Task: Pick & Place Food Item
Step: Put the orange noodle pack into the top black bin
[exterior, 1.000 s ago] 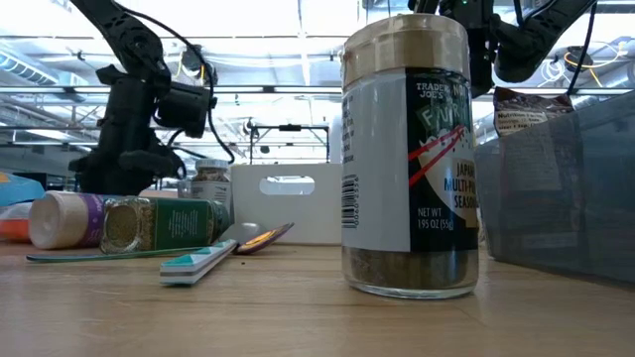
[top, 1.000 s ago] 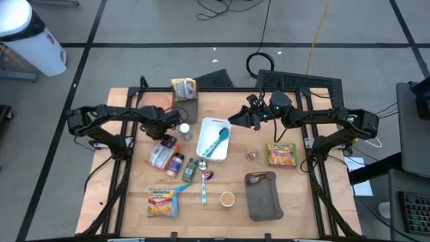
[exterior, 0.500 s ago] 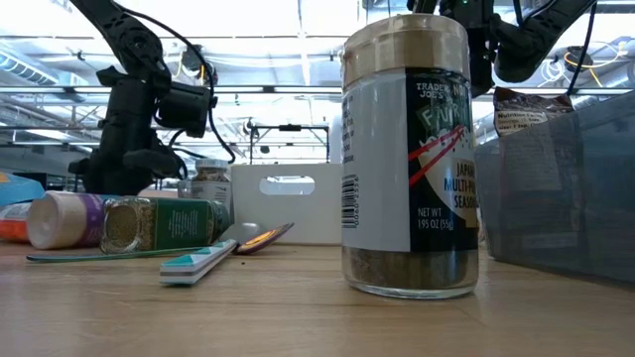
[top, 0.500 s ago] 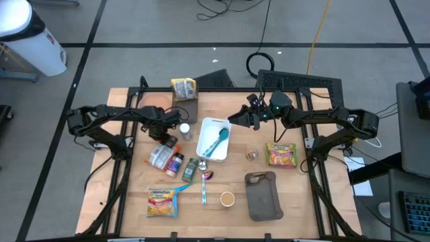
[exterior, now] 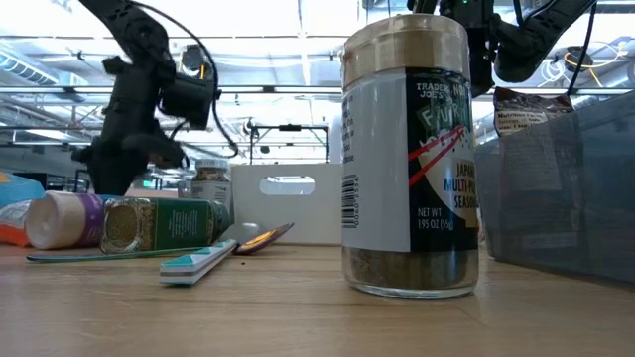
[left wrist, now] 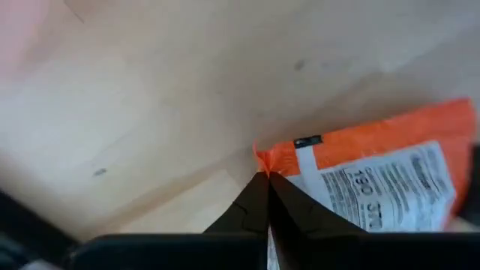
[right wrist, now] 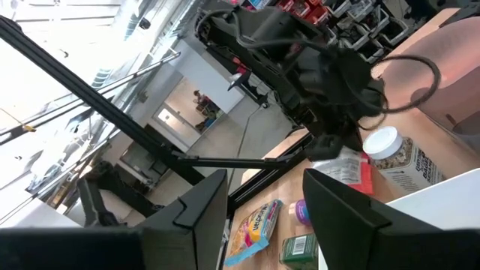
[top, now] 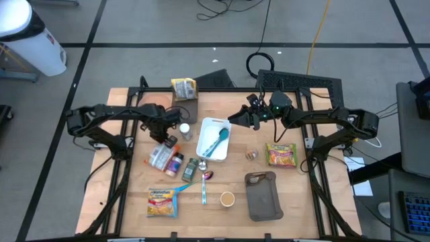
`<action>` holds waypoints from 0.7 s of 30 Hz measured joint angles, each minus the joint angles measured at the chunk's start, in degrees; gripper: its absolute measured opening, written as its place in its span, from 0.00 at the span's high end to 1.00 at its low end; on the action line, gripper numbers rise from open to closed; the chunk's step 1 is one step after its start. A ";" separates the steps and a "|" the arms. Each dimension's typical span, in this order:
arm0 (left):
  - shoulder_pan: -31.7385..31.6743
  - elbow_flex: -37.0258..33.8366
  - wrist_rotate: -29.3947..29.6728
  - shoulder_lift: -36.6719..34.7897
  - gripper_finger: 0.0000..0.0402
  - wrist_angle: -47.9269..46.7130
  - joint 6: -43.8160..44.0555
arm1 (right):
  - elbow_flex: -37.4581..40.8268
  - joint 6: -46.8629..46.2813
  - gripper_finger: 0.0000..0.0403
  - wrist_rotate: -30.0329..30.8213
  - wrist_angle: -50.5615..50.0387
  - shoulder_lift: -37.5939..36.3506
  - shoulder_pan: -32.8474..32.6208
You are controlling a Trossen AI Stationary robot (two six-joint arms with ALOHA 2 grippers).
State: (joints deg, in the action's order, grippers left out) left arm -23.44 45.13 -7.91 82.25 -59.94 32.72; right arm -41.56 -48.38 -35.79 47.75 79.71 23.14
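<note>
while left tool (left wrist: 267,196) pinches, seemingly, orange packet (left wrist: 379,180) (corner), right tool (top: 236,119) waits

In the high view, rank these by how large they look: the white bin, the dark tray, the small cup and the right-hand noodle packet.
1. Dark tray.
2. White bin.
3. Right-hand noodle packet.
4. Small cup.

The high camera looks straight down on the whole table (top: 269,202). The low camera sits level, very near a spice jar (exterior: 410,159). Both show the white bin (top: 215,138).
</note>
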 joint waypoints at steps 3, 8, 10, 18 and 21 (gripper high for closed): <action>0.74 4.09 0.63 -2.03 0.99 -2.91 -0.74 | 0.00 0.00 0.58 -0.02 0.03 0.00 0.00; 1.95 11.85 3.97 -6.47 0.99 -7.86 -0.44 | -0.02 0.20 0.58 -0.02 1.37 0.02 0.00; 2.49 14.78 4.89 -7.79 0.99 -9.90 0.05 | -0.02 0.20 0.58 -0.01 2.10 0.02 0.00; 4.97 25.83 8.34 -10.42 1.00 -17.36 3.34 | -0.02 -0.39 0.58 0.00 6.14 0.04 0.00; 5.66 29.68 8.51 -11.09 1.00 -17.70 3.73 | -0.02 -0.08 0.58 0.20 8.42 0.04 0.00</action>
State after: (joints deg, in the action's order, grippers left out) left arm -17.78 74.81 0.60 71.15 -77.64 36.45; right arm -41.58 -48.46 -35.60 56.17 79.75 23.14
